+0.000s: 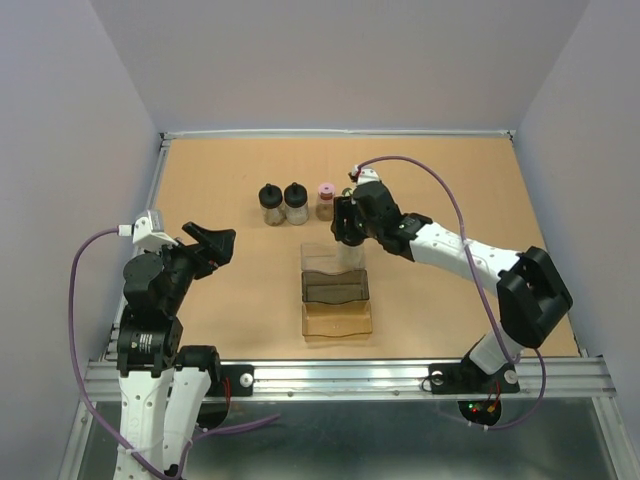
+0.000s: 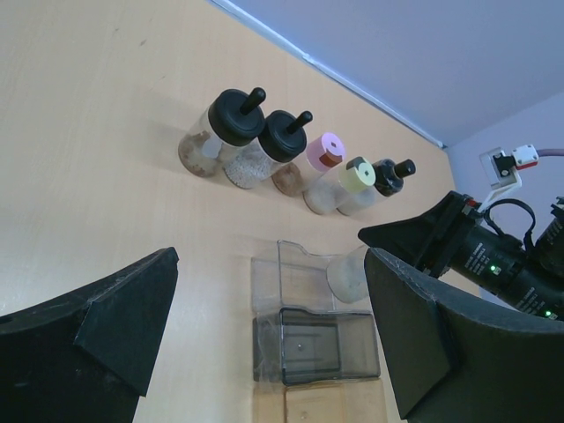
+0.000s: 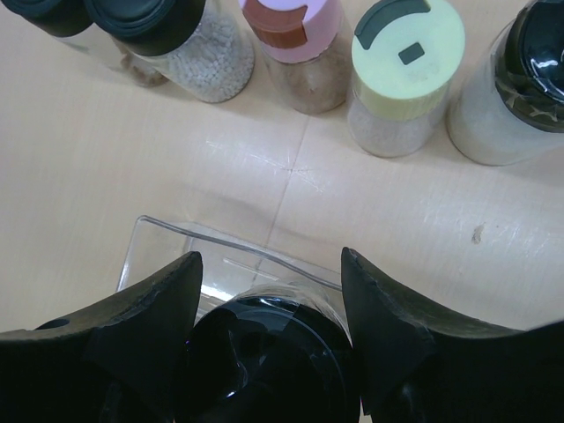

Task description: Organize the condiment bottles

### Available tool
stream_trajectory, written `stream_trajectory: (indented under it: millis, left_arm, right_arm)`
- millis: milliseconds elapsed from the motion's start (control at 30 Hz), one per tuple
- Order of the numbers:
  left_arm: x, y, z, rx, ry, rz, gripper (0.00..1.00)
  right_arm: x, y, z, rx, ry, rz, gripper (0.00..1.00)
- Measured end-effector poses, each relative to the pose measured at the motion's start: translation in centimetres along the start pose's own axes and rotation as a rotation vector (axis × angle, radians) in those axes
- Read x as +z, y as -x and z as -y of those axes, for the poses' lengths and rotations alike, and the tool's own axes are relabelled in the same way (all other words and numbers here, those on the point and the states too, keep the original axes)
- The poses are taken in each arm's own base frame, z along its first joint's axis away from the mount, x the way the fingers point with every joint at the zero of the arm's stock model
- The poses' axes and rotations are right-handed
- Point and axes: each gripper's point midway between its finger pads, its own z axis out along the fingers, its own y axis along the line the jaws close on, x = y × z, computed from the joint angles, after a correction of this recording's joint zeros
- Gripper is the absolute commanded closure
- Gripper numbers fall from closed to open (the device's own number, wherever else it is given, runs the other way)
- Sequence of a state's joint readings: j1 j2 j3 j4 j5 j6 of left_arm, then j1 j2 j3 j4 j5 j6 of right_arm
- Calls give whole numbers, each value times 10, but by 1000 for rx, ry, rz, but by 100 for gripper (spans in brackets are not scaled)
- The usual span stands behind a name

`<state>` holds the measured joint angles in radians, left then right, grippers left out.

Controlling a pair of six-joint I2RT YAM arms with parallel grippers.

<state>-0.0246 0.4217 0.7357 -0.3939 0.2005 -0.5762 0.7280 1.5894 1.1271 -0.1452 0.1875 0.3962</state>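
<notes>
One black-capped bottle (image 3: pixel 264 352) clamped in right pincer (image 3: pixel 269 273) at tray (image 1: pixel 337 292) far wall: base may catch rim, tip or shove tray; left pincer (image 1: pixel 218 242) wide open, empty.

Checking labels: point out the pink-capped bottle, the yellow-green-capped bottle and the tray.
pink-capped bottle (image 2: pixel 324 152), left wrist view, on its cap
yellow-green-capped bottle (image 3: pixel 408 55), right wrist view, on its cap
tray (image 1: pixel 337 290), top external view, on its bare dark middle
</notes>
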Motion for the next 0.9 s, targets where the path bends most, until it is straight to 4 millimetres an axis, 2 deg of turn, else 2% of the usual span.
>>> stream_trajectory:
  millis: [167,233,300,367,400,500,533,600,633,833,900]
  left_arm:
    - [0,0,0,0,0,0,2]
    - [0,-1,-1,-1,1,-1,2]
    - [1,-1,-1,-2,3,-2,2]
    - [1,-1,-2,-2,5,-2,2]
    - [1,-1,-2,-2,7,-1,2]
    - [1,-2,-3,-3,11,-1,2]
    - [1,-1,-3,-3,12,0,2]
    - [1,-1,-3,-4,12,2,2]
    - [1,-1,-3,-5,13,2,2]
    - [1,-3,-5,-8,15,2,2]
    - [2,-5,-6,-9,18,-1,2]
  right_arm:
    - [11,-13,4,-8,-20,-30,98]
    - [15,-20,6,-13,-30,-37,92]
    - [18,-26,7,-18,-38,-46,82]
    - [21,-32,9,-23,-47,-53,64]
    - [22,-33,9,-24,-49,-52,46]
    - [24,-36,10,-27,-55,-53,28]
    - [24,-37,11,-28,-57,-55,20]
    - [24,-37,11,-24,-60,-53,11]
    - [24,-35,11,-27,-60,-46,2]
    - [16,-33,14,-21,-63,-22,0]
    - [9,-25,13,-16,-58,-1,0]
